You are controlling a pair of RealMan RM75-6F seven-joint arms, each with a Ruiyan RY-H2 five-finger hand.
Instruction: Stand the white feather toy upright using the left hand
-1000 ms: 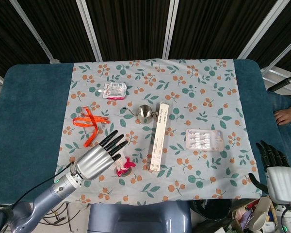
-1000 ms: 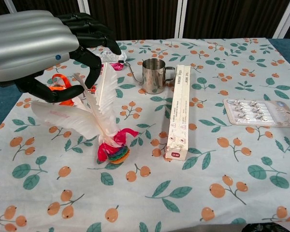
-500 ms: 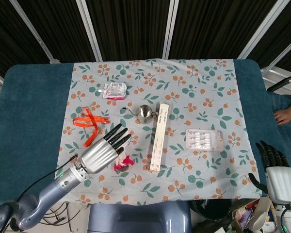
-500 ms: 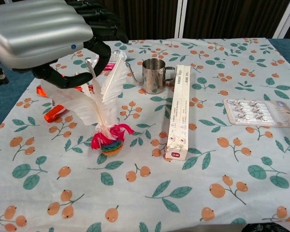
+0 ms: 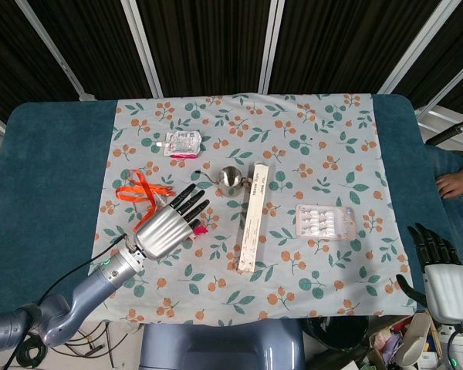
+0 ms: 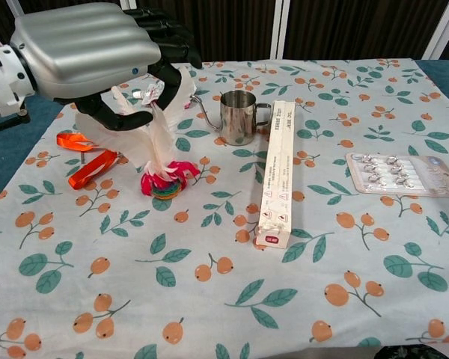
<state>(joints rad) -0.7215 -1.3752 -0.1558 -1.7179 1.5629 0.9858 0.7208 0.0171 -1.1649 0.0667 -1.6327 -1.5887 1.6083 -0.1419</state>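
The white feather toy [image 6: 156, 142] stands nearly upright on the floral cloth [image 6: 322, 247], its pink and rainbow base [image 6: 165, 182] on the cloth beside the orange ribbon. My left hand [image 6: 90, 52] is above it, fingers and thumb [image 6: 116, 120] curled around the upper feathers. In the head view my left hand [image 5: 166, 227] covers the toy, and only a pink bit of the feather toy [image 5: 197, 229] shows. My right hand [image 5: 441, 271] hangs off the table's lower right corner, fingers apart and holding nothing.
An orange ribbon [image 6: 90, 161] lies left of the toy. A metal cup [image 6: 237, 117] and a long white box [image 6: 277, 172] sit to its right, a blister pack [image 6: 400, 173] further right. A sachet [image 5: 182, 143] lies at the back. A person's hand [image 5: 455, 183] is at the right edge.
My left hand has carried the toy back and left toward the ribbon, and the feathers have risen from a lean to nearly upright. The right hand has not moved.
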